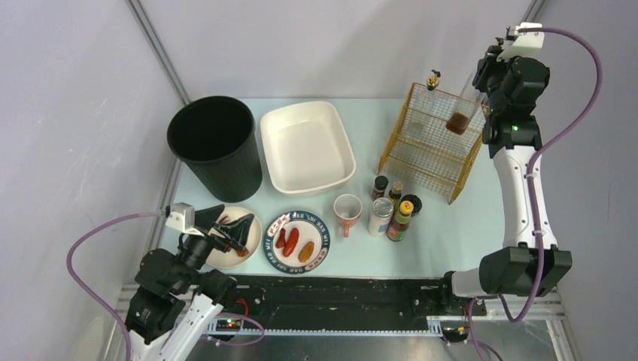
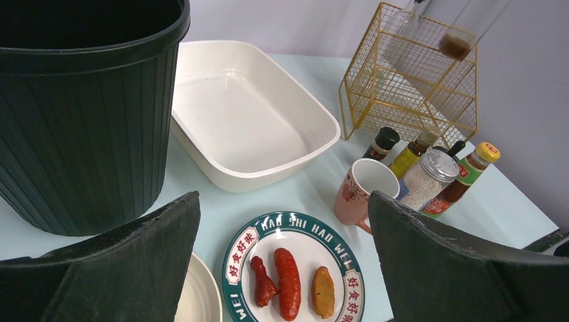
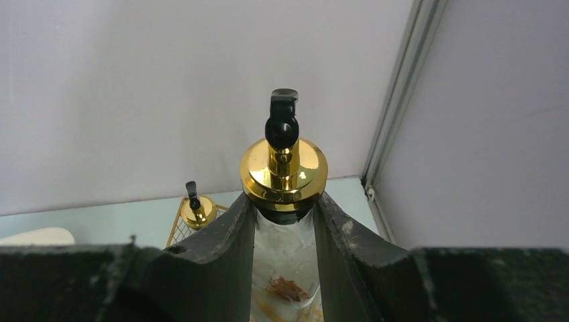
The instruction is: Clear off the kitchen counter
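Kitchen counter (image 1: pixel 444 241): lying pale green under everything, and carrying plates, a mug and bottles along its near half, so the clearing is looking far from done.
Black bin (image 1: pixel 214 147): standing at the far left, just beside the left arm's likely path. A wide swing would be risking a knock against its wall.
White tub (image 1: pixel 305 150): sitting between bin and basket, looking empty.
Wire basket (image 1: pixel 432 169): standing at the far right with one gold-capped bottle (image 1: pixel 433 81) inside. Its thin rim is threatening to catch a descending bottle base and tip the basket.
Right gripper (image 3: pixel 284 221): clamping its fingers on the neck of a glass pourer bottle (image 1: pixel 458 122), just under the gold cap, above the basket. The glass is looking slick, and the long body is hanging tilted, so slipping or striking the other bottle is the main hazard.
Left gripper (image 2: pixel 283 201): hovering with jaws spread wide, holding nothing, over the plain plate (image 2: pixel 201 295).
Patterned plate (image 1: pixel 323 241): holding sausages (image 2: pixel 288 282), which would be rolling off if it were lifted unevenly.
Mug (image 1: pixel 347 210): standing just beside the condiment bottles (image 1: pixel 395 210). Any nudge would be toppling them like skittles.
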`<state>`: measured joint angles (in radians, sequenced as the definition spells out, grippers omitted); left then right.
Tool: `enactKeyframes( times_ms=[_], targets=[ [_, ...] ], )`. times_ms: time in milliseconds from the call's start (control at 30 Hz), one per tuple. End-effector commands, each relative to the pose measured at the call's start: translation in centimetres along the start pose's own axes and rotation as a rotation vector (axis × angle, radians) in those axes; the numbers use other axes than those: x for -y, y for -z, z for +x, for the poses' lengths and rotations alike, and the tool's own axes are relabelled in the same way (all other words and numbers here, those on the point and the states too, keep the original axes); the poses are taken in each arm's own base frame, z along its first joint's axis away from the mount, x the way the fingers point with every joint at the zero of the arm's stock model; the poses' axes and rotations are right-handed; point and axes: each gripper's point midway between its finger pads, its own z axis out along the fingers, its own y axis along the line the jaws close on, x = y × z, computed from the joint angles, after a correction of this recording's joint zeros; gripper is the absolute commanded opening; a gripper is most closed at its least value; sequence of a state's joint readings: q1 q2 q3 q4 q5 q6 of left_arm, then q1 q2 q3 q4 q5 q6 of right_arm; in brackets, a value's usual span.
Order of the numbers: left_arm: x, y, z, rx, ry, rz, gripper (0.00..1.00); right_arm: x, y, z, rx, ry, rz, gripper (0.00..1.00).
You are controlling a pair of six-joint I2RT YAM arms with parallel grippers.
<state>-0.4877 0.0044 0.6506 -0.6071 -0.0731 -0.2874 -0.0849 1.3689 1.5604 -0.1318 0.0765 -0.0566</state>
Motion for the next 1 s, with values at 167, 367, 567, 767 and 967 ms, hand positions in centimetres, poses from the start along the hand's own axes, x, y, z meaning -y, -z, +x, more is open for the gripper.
enactKeyframes(
  times_ms=[167, 367, 567, 767, 967],
  targets=[
    [0.0, -0.2, -0.5, 0.024, -0.017, 0.005, 0.98, -1.1, -0.7, -9.9, 0.308, 0.025, -0.084, 0.0],
    [0.1, -0.2, -0.4, 0.021, -0.019, 0.008, 0.98, -1.4, -2.3, -9.3, 0.296, 0.072, -0.103, 0.0],
    [0.1, -0.2, -0.4, 0.02, -0.019, 0.009, 0.98, -1.7, -3.9, -7.6, 0.272, 0.106, -0.129, 0.0],
    [0.1, -0.3, -0.4, 0.021, -0.019, 0.008, 0.98, -1.7, -4.9, -5.7, 0.254, 0.107, -0.145, 0.0],
    [0.1, -0.4, -0.2, 0.007, -0.02, 0.008, 0.98, -1.6, -5.2, -3.6, 0.233, 0.118, -0.145, 0.0]
  ],
)
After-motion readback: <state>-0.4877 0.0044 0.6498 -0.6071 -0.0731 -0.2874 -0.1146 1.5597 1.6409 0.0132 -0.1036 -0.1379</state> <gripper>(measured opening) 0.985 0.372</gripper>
